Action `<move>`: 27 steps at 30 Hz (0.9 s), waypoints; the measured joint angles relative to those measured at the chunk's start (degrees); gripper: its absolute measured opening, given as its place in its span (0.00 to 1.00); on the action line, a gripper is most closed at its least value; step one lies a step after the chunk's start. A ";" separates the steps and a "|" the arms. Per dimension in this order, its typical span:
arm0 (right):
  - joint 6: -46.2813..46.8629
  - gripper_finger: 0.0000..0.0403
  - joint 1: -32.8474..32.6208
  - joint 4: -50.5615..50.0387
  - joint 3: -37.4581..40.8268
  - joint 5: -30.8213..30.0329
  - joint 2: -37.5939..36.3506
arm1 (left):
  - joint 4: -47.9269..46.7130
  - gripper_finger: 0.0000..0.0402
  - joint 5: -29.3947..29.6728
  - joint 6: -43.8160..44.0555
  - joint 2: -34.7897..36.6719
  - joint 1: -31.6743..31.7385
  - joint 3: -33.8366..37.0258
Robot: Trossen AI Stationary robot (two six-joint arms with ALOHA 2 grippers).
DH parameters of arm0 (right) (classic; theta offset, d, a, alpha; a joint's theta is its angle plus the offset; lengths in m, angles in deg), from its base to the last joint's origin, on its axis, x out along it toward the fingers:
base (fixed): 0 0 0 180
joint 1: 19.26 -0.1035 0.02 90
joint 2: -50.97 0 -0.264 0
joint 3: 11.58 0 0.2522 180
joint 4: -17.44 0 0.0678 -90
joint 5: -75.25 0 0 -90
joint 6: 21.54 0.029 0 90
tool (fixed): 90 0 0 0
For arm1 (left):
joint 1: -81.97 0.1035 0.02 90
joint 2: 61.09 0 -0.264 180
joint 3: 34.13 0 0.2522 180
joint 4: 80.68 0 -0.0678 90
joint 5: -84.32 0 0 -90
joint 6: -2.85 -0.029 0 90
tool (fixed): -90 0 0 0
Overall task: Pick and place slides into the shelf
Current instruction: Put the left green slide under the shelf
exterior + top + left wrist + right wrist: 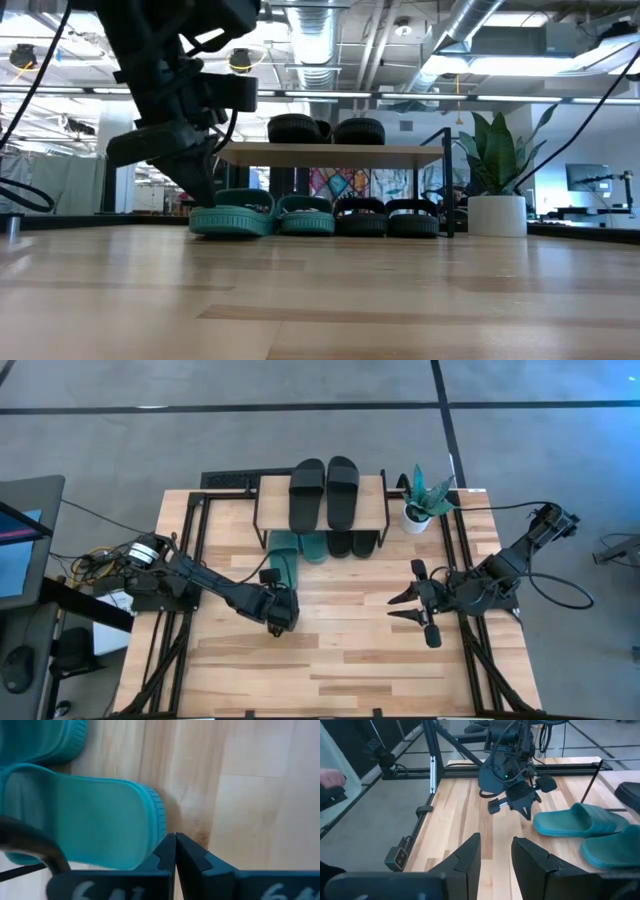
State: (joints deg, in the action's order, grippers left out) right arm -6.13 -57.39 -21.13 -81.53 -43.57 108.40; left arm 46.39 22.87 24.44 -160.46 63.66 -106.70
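Done: two black slides (324, 493) are lying on the shelf (375, 513); two more are sitting beneath.
Left: one green slide (283, 557) is sticking out.
Left gripper (279, 622): fingers clenched, empty, nudging its heel.
Right gripper (404, 607): fingers parted, idling.

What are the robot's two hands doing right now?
Left gripper: closed, holding nothing, its tip beside the heel of a green slide.
Right gripper: open, empty, over bare table.

Two black slides (324, 493) lie side by side on the shelf (372, 510) top. Beneath it sit another black pair (386, 217), only partly visible from above, and one green slide (306, 215). The second green slide (282, 562) lies straight, sticking out at the shelf's front.
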 joint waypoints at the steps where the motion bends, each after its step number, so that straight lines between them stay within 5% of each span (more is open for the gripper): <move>1: 0.49 0.24 0.01 -0.01 0.00 0.00 0.00 | 0.02 0.00 0.23 -0.52 0.00 0.29 0.00; 27: 1.22 0.24 0.00 -0.54 0.02 -0.20 0.00 | 0.52 0.00 -8.04 -8.57 0.00 6.10 0.00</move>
State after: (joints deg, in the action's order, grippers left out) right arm -4.92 -57.39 -21.67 -81.50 -43.76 108.40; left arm 46.90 14.84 15.87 -160.46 69.76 -106.70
